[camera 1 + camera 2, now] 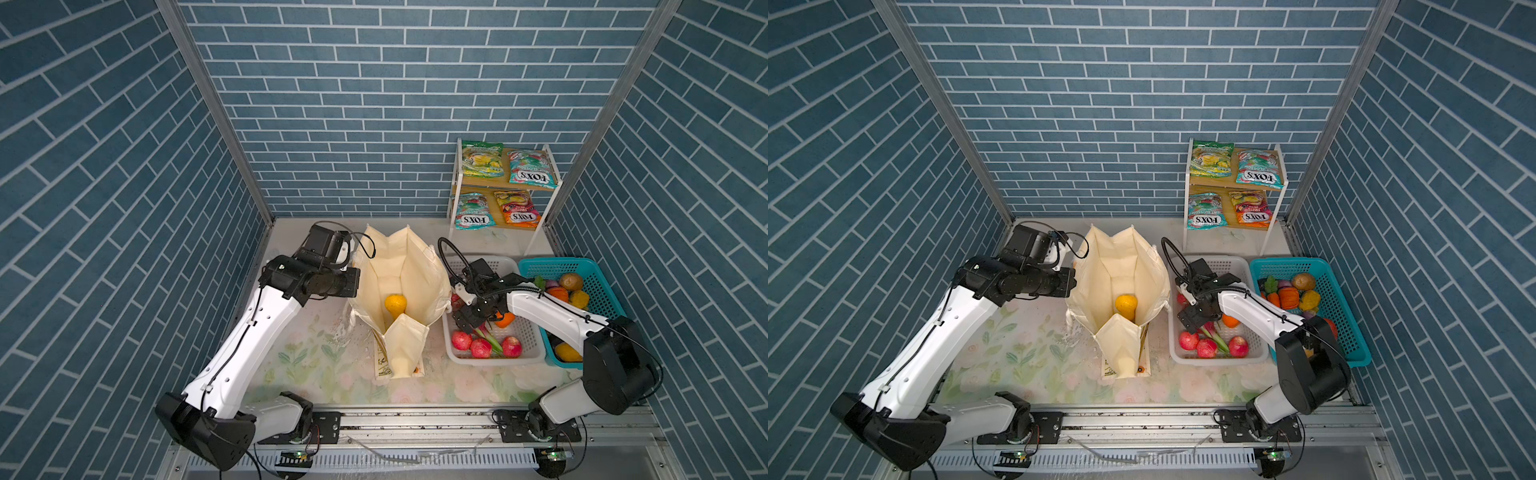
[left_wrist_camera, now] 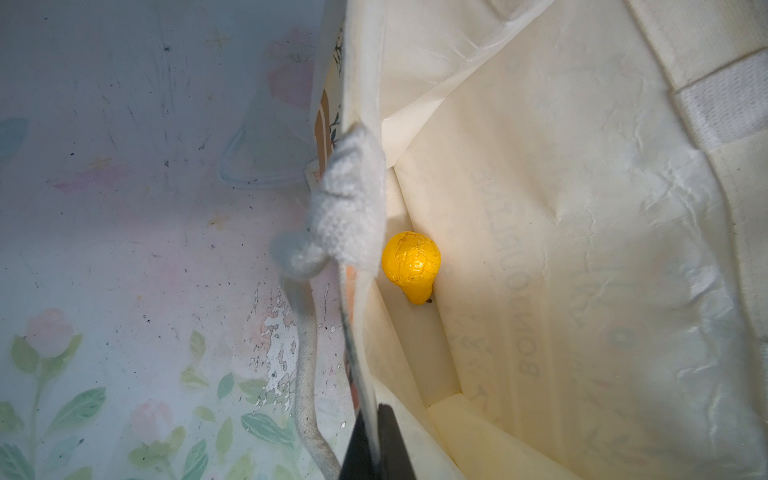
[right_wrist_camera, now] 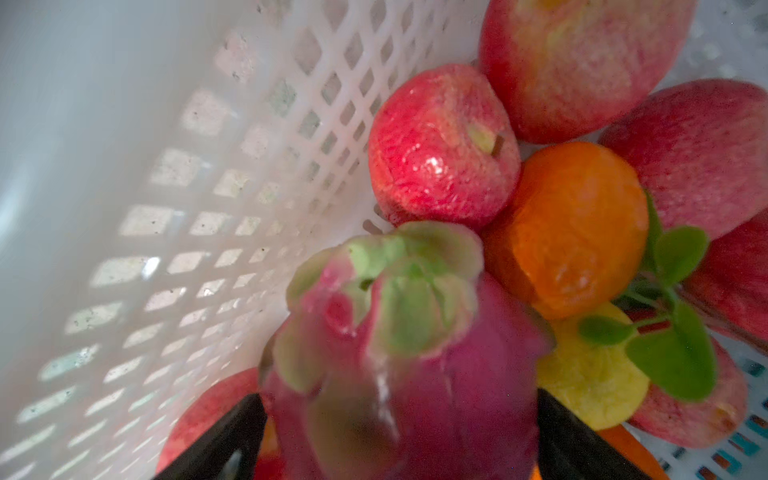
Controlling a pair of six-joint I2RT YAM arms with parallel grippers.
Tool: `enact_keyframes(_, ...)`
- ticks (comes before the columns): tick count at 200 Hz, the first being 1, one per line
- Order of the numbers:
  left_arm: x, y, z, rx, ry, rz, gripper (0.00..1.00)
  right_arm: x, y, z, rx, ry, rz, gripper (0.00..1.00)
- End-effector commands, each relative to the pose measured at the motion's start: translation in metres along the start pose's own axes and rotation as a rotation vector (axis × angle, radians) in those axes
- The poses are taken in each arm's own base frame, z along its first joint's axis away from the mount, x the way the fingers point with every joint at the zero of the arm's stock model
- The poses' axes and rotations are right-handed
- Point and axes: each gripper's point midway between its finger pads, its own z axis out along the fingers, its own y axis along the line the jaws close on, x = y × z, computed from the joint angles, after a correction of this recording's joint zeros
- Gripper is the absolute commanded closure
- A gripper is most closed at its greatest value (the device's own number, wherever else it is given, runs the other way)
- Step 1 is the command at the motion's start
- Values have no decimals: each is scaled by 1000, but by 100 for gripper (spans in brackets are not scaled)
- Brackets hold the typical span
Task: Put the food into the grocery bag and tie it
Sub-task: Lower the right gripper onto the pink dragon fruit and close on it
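Right wrist view puts the dragon fruit squarely between the spread jaws of the right gripper. Its long axis runs straight out from the wrist, leafy tip ahead, so closing should catch it across its width; whether the pads touch it yet I cannot tell. It lies in the white basket, crowded by an apple and an orange, with the mesh wall close. Just left of that basket stands the grocery bag, mouth open, with the left gripper pinched on its far-left rim. One yellow fruit lies inside.
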Motion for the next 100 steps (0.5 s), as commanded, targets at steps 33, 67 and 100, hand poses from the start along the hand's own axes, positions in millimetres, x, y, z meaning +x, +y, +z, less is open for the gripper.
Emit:
enact_keyframes(33, -1, -1, -4, -3, -8, 12, 100, -2, -11, 7, 52, 16, -5, 6)
enact_keyframes(67, 0, 0, -5, -4, -8, 13, 100, -7, -11, -9, 54, -23, 20, 19)
enact_keyframes(100, 0, 0, -5, -4, -10, 14, 100, -11, -12, -38, 56, -84, 61, 33)
